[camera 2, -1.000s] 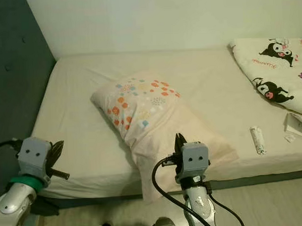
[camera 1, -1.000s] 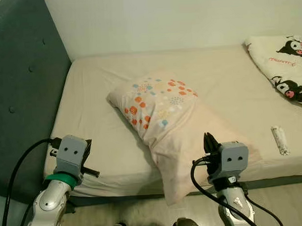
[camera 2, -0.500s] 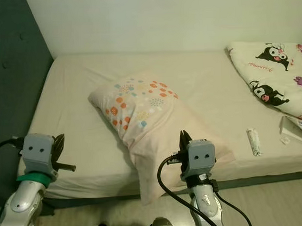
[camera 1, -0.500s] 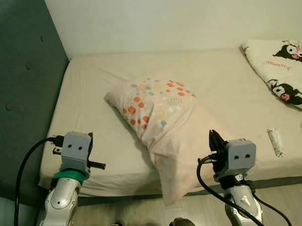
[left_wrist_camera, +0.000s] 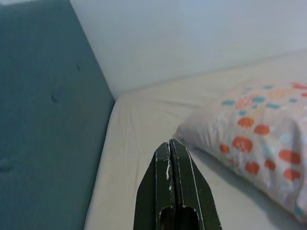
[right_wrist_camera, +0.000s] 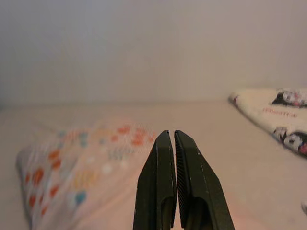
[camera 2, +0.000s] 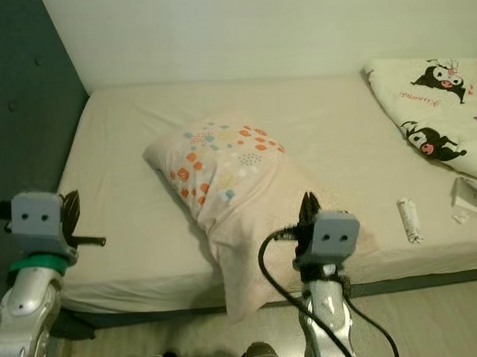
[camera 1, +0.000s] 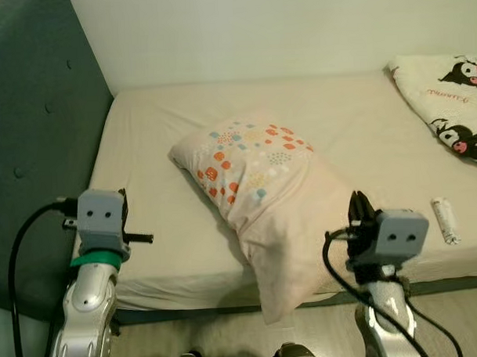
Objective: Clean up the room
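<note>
- Pillow (camera 1: 258, 189) is lying askew mid-bed, its lower end hanging over the near edge of the mattress (camera 1: 159, 150).
- Right gripper (camera 1: 357, 204) is hovering just beside the pillow's lower end, fingers pressed together, holding nothing.
- Left gripper (left_wrist_camera: 171, 143) is hovering over the near-left corner, fingers likewise together.
- Judged step: approaching; next, opening the fingers and gripping the pillow.
- Headboard (camera 1: 32, 115) is bordering the bed's left; blanket (camera 1: 447, 101) and small tube (camera 1: 444, 220) are lying right.

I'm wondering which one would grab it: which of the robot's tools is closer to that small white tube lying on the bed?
Right. The right tool hangs at the bed's front edge, just left of the small white tube; the left tool is across the dotted pillow.
</note>
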Available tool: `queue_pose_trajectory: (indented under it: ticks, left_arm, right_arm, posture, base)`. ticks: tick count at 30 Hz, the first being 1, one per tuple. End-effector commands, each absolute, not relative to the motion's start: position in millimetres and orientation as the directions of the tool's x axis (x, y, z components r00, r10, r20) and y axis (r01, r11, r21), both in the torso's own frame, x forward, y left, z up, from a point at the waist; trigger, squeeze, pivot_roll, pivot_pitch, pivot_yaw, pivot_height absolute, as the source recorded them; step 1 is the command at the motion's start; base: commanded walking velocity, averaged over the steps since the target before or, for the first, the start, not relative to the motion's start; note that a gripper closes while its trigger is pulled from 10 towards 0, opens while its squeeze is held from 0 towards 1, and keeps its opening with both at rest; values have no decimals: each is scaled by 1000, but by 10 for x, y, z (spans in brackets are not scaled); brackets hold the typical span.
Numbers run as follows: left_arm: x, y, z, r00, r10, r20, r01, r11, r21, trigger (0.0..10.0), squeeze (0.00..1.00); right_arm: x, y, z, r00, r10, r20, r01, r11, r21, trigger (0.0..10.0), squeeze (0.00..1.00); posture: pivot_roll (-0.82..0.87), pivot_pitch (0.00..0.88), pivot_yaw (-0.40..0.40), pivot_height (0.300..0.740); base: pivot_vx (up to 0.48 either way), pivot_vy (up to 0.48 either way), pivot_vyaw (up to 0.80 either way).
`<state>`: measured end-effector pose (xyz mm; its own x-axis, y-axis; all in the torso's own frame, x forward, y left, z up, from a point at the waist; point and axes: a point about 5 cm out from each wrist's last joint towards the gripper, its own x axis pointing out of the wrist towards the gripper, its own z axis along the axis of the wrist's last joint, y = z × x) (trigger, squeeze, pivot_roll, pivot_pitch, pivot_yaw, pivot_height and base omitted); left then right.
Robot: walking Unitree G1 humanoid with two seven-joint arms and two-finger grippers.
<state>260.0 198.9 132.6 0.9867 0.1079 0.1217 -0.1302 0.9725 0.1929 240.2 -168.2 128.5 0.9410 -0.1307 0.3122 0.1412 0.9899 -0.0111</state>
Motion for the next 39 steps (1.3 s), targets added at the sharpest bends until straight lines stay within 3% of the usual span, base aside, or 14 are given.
queue_pose_trajectory:
  ticks: [1,14,27,39]
  left_arm:
    - [2589,1929,1268,990,102,100,-120,975,188,10000,0]
    - [2577,1940,1251,989,117,85,-131,975,182,10000,0]
    - [2556,2102,1070,973,221,-66,-213,971,109,10000,0]
    - [2649,2136,1219,980,199,-16,-196,974,115,10000,0]
  right_arm:
    - [2383,-1709,1262,946,-142,291,152,988,-15,10000,0]
    - [2389,-1634,1106,965,-131,228,131,991,13,10000,0]
    - [2517,-1673,1136,966,-125,226,127,992,6,10000,0]
    - [2537,-1642,1193,968,-104,229,105,994,8,10000,0]
  posture:
    - [-111,0,34,740]
    - [-76,0,29,740]
    - [-60,0,16,740]
    - [-72,3,11,740]
  base:
    - [0,0,0]
    - [0,0,0]
    - [0,0,0]
    - [0,0,0]
